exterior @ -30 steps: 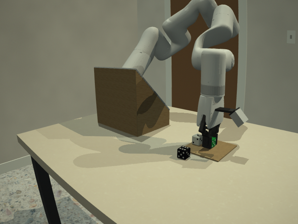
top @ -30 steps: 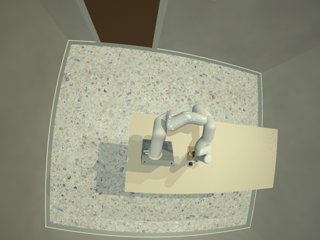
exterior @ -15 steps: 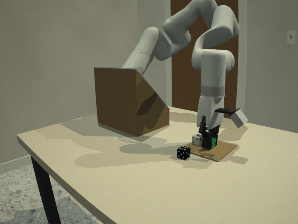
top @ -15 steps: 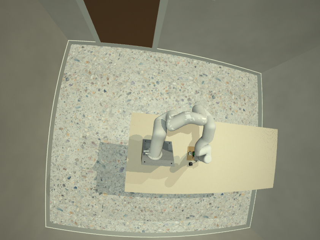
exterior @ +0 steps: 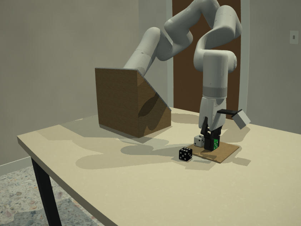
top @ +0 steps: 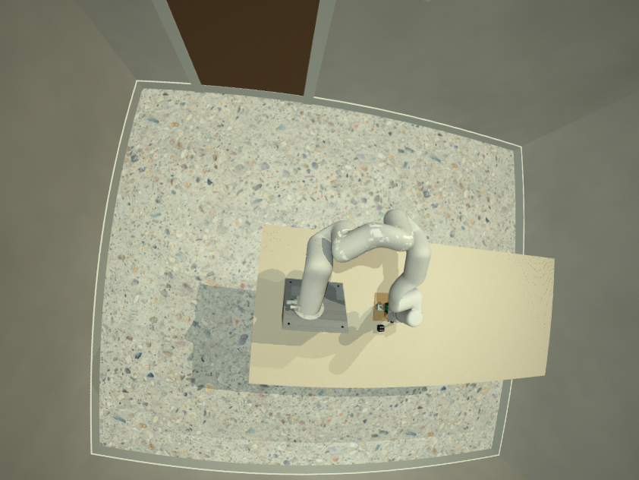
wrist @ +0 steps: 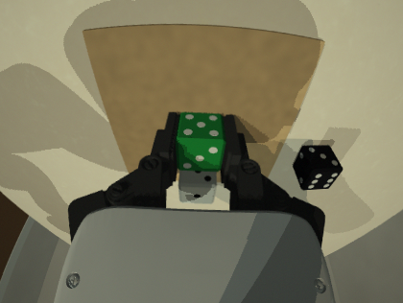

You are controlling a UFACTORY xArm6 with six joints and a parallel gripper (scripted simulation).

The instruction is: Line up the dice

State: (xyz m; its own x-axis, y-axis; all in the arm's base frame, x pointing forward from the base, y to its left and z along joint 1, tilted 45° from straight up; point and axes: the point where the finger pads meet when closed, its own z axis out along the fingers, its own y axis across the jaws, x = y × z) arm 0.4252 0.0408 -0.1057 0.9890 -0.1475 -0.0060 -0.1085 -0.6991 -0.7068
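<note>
Green die (top: 387,308) (exterior: 215,144) (wrist: 201,140) btwn jaws (top: 390,313) (exterior: 212,145), grip prob. snug

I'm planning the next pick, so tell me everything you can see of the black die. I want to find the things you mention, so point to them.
The black die (top: 380,327) (exterior: 185,153) (wrist: 318,167) is a cube with white pips and slightly rounded edges, perhaps plastic. It lies flat on the table (top: 480,320) (exterior: 155,194) (wrist: 29,43), six up, with pips on its visible sides too. It is wholly off the mat (top: 380,316) (exterior: 228,149) (wrist: 197,72), beside one edge, with a narrow gap between. Neither the gripper (top: 387,310) (exterior: 212,145) (wrist: 200,128) nor another die touches it; only the table does.
</note>
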